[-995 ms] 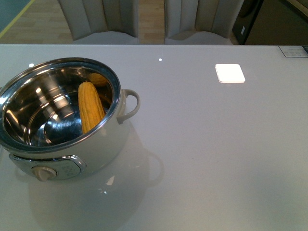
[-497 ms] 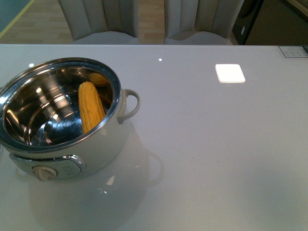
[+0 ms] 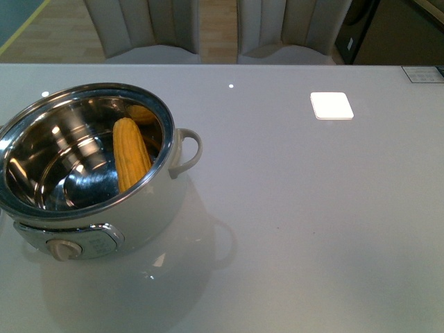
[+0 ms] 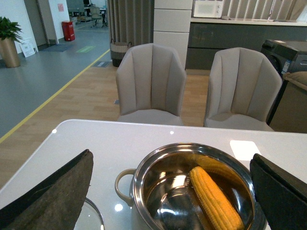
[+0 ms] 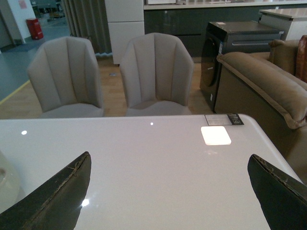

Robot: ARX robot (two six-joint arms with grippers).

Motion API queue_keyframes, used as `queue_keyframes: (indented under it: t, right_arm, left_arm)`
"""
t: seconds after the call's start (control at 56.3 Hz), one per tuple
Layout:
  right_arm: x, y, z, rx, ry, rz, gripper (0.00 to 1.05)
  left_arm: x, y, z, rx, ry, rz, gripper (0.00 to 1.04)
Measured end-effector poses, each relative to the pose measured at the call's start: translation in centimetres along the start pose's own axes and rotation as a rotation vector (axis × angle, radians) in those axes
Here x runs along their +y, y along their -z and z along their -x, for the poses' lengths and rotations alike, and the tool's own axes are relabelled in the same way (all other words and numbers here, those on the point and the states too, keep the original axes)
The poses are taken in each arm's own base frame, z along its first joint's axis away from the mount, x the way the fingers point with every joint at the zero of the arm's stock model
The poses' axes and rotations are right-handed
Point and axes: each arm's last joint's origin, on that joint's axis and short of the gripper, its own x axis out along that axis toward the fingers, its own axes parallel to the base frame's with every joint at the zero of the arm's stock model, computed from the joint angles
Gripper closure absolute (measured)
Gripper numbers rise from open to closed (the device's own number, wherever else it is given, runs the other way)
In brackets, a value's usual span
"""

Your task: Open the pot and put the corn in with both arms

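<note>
White table [image 3: 312, 208], corn [image 3: 130, 161] in lidless pot [image 3: 149, 208]; both arms' spread fingers [image 4: 57, 191] only in wrist views.

Pot [image 3: 97, 201]: I see it cream-white, round, steel-lined, standing upright on my left of the table, lid off, mouth open.
Knob [image 3: 64, 249]: on the pot's front panel, facing me.
Loop handle [image 3: 187, 152]: sticks out on the pot's right side.
Corn [image 3: 130, 161]: one yellow-orange ear inside the pot, leaning against the right inner wall, tapered tip toward the far rim; its reflection shows in the steel.
</note>
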Motion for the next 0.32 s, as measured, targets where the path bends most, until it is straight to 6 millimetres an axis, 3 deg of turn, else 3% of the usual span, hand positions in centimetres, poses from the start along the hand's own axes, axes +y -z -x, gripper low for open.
queue_keyframes:
  t: [0.32]
  right_arm:
    - [0.0,0.0,0.0,0.0,0.0,0.0,0.09]
  left_arm:
    - [0.0,0.0,0.0,0.0,0.0,0.0,0.07]
